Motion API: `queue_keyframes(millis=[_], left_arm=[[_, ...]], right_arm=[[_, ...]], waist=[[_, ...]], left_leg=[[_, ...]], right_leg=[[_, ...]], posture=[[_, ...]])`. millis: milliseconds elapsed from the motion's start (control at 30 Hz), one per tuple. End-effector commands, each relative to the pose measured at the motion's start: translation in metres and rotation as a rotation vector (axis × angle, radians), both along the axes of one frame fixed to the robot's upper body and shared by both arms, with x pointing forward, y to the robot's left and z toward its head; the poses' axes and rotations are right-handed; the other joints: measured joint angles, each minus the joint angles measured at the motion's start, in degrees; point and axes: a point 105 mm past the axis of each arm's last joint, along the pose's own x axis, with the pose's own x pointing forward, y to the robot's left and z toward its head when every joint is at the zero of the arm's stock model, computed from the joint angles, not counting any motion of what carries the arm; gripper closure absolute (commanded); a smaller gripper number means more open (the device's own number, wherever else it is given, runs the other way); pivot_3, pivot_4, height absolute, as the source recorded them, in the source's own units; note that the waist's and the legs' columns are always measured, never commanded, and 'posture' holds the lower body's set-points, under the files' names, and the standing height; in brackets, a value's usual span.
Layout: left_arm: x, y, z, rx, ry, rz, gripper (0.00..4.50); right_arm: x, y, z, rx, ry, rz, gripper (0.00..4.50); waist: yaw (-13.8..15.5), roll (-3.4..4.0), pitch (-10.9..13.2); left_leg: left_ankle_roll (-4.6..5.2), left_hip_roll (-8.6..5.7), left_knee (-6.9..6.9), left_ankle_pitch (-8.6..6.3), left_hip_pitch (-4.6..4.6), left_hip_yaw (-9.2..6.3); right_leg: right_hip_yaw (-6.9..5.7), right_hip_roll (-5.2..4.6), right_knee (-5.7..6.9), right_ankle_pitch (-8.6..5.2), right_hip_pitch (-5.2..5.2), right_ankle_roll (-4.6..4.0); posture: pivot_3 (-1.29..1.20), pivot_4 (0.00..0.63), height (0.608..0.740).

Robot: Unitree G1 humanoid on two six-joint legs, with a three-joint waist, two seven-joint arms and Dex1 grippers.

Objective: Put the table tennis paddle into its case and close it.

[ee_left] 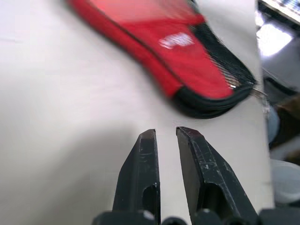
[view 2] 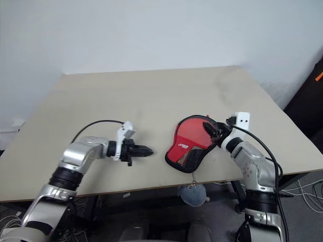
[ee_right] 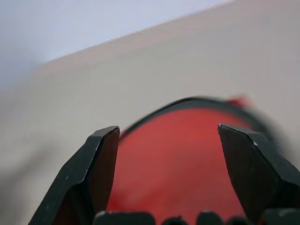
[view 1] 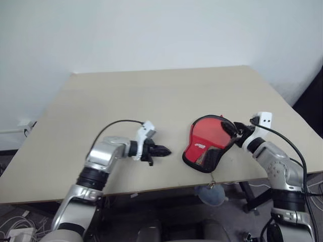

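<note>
Found at about 4 o'clock on the pale surface (view 1: 151, 96), close to the near edge: the case (view 1: 204, 151), lying flat with its clear, red-printed side up. Looks to hold the table tennis paddle (view 1: 209, 132) already, judging by the plain round red patch under the black rim. Hard to be sure, though, with so much red print on the plastic. Left jaws: almost together with only a thin gap, holding nothing, pointing at the case from its 9 o'clock side, near but not touching. Right jaws: wide apart, holding nothing, right up by the rim at the case's 2 o'clock side, with the round red part framed between them in the right wrist view. Cannot tell whether touching the rim or just beside it. So, as a guess: first half done, paddle inside. Second half, the closing, not clearly done. Seems to stand up a little along the far rim, at about 1 o'clock, as if not zipped all the way round, but too small to say for certain. Most likely left to do: hold the case steady from one side, find the zip pull, and drag it round the black rim until shut.
</note>
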Motion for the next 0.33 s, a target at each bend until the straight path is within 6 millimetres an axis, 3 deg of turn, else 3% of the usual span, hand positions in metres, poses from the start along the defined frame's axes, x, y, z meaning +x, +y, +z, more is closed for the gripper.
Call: queue_keyframes(millis=[33,167,333], left_arm=[[0.002,0.022,0.017,-0.015,-0.047,0.073,3.79],[-0.003,0.041,0.013,-0.015,-0.02,0.174,3.79],[-0.017,0.045,0.003,0.039,-0.013,0.166,3.79]], right_arm=[[-0.029,0.019,0.007,-0.07,-0.044,0.194,0.88],[-0.057,0.022,0.002,-0.025,0.008,0.32,0.88],[-0.054,0.016,-0.004,-0.038,0.05,0.331,0.88]], waist=[[0.2,-0.04,0.0],[0.3,-0.2,0.0],[0.2,-0.39,0.0]], left_leg=[[0.01,0.06,0.0,0.0,0.0,-0.02],[0.04,0.24,0.03,-0.02,0.0,-0.04],[0.03,0.32,0.05,-0.02,0.0,-0.01]], right_leg=[[-0.01,-0.04,-0.01,-0.01,0.0,-0.01],[-0.01,-0.06,-0.04,-0.01,0.03,-0.02],[0.0,-0.02,-0.03,-0.03,-0.03,-0.19]], posture=[[0.0,0.0,0.724],[0.0,0.0,0.724],[0.0,0.0,0.724]])
